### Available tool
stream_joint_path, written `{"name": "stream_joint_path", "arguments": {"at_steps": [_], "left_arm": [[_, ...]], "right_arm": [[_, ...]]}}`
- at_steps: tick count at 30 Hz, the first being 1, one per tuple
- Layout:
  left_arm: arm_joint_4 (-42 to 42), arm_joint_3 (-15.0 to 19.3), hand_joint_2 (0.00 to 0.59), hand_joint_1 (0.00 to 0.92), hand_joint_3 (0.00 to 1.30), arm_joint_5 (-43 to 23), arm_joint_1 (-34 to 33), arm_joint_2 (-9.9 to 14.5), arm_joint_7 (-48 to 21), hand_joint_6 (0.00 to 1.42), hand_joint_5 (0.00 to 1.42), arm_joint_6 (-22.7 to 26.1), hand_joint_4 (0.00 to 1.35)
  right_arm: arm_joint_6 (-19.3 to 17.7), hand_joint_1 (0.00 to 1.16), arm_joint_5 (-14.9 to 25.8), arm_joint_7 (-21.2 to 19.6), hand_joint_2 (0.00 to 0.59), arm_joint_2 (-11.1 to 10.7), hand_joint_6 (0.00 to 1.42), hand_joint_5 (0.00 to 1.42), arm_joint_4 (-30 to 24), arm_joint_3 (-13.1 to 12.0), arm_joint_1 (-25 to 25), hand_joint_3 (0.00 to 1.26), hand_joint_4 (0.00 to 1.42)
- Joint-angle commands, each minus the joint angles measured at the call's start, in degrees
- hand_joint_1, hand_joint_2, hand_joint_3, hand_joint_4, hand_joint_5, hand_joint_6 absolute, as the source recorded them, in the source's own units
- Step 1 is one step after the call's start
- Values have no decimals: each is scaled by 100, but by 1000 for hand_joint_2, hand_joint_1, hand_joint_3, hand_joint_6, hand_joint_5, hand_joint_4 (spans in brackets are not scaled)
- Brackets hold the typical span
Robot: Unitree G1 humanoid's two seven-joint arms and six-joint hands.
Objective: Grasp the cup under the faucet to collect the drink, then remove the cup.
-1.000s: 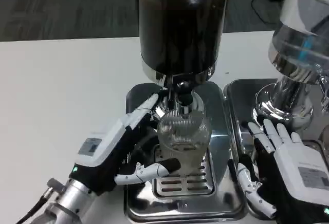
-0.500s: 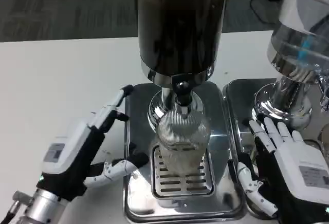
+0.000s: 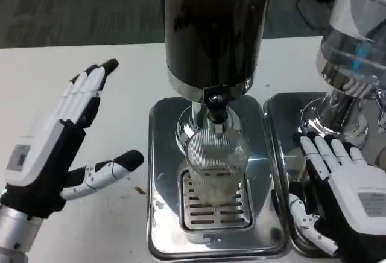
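A clear ribbed cup (image 3: pixel 215 165) stands upright on the drip grate (image 3: pixel 217 215), right under the faucet (image 3: pixel 216 107) of the dark drink dispenser (image 3: pixel 214 28). My left hand (image 3: pixel 57 145) is out to the left of the steel tray (image 3: pixel 161 172), well apart from the cup, fingers spread and holding nothing. My right hand (image 3: pixel 344 193) hovers low at the right, over the neighbouring tray, fingers apart and empty.
A second dispenser (image 3: pixel 356 52) with a clear tank and chrome base stands at the right on its own steel tray (image 3: pixel 283 124). Bare white table (image 3: pixel 72 82) lies to the left. A small brown speck (image 3: pixel 140 189) lies beside the left tray.
My left hand has let go of the cup and drawn back to the left, off the tray, opening wide. The cup stays under the faucet. My right hand has barely shifted.
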Motion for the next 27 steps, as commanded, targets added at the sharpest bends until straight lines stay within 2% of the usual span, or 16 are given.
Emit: {"name": "stream_joint_path", "arguments": {"at_steps": [1, 4, 10, 15, 21, 27], "left_arm": [[-511, 264, 125, 0, 0, -684, 90, -42, -554, 0, 0, -277, 0], [-686, 248, 129, 0, 0, -1480, -8, -88, -1151, 0, 0, -436, 0], [-1132, 338, 142, 0, 0, -2611, -71, -266, -2034, 0, 0, -546, 0], [-1407, 411, 150, 0, 0, -3178, -191, -459, -2668, 0, 0, -430, 0], [-1622, 328, 155, 0, 0, -3827, -207, -713, -3485, 0, 0, -343, 0], [-1982, 238, 165, 0, 0, -4520, -184, -872, -4332, 4, 21, 16, 0]], "right_arm": [[-73, 90, 94, 17, 526, -61, 0, 0, 31, -97, -8, 0, 0], [-68, 94, 127, 33, 527, -44, 0, 0, 30, -101, -16, 0, 0], [-50, 99, 158, 101, 528, -35, 0, 0, 5, -98, -19, 0, 0], [-37, 103, 191, 146, 528, -1, 0, 0, 18, -82, -71, 0, 0], [11, 106, 226, 162, 528, 59, 0, 0, 2, -110, -48, 0, 0], [14, 108, 223, 139, 528, 100, 0, 0, 22, -104, -84, 0, 0]]}}
